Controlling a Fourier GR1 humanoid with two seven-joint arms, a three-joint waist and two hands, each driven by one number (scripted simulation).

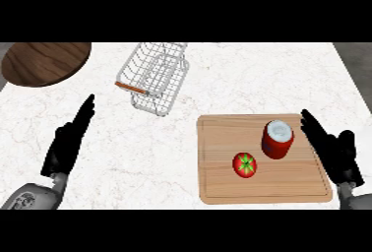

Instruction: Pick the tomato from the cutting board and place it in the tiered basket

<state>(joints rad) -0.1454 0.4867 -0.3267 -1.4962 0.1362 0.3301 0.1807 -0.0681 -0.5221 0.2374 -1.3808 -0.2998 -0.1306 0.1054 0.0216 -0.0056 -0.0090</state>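
Tomato [245,165]: red, with a green star-shaped stem on top, it sits on the cutting board [222,147], a little below the board's middle and clear of every edge. Nothing is touching the tomato.

Just up and to the right of it on the same board stands a red can [277,140] with a pale round lid. The two are near each other but apart. The cutting board is light wood with rounded corners and lies flat on the right part of the white marbled worktop [145,162].

The right robot hand [335,150] shows along the board's right edge, overlapping it in the view. Its black fingers are straight and point away up the worktop, and it holds nothing. It lies to the right of the can and is well apart from the tomato.

The left robot hand [67,142] is at the left side of the worktop, left of the board. Its fingers are likewise straight and together, pointing up and slightly right, and it too holds nothing.

The tiered basket [154,76], of grey wire with an orange-brown grip on one rim, stands up and to the left of the board. A round dark wooden board [45,63] sits in the upper left corner.
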